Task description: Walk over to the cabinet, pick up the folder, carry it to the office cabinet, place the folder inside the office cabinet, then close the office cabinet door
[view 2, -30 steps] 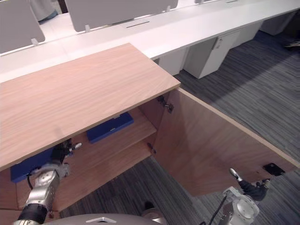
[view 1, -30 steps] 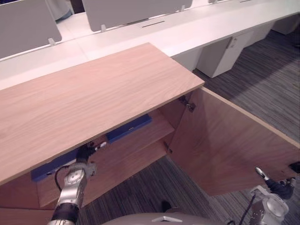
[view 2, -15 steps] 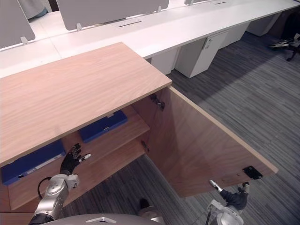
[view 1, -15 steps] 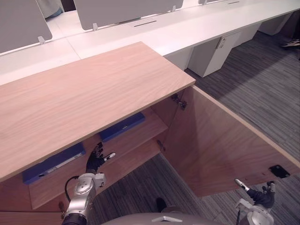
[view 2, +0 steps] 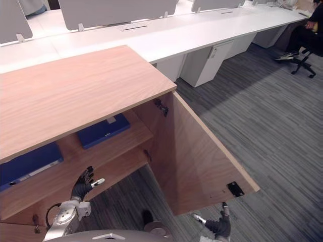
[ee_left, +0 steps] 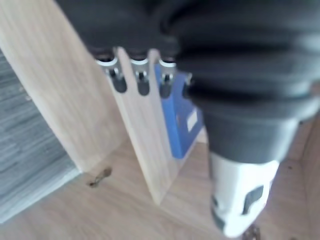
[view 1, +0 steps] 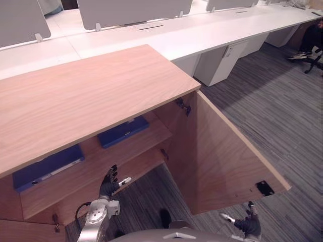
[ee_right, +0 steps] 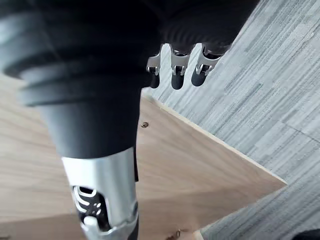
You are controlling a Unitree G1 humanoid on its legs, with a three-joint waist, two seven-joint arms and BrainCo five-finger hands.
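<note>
**Q:** Hands?
**A:** Left hand (view 1: 108,185) spread and empty, just outside the shelf (view 1: 154,132) front. Right hand (view 1: 248,225), fingers straight, empty, low beside the open door's (view 1: 227,156) free edge, apparently not touching; placed, I judge, to push it shut.
**Q:** The folder (view 1: 48,168)?
**A:** Flat on the shelf, up beyond the left hand; a second folder (view 1: 122,131) lies farther toward the hinge (view 1: 182,106). Both sit inside the shelf edge. Both hands stand near the door's swing.

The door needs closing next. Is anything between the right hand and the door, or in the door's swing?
Nothing visible lies between the right hand and the door. The left hand hangs in front of the open cabinet, likely in the door's swing.
</note>
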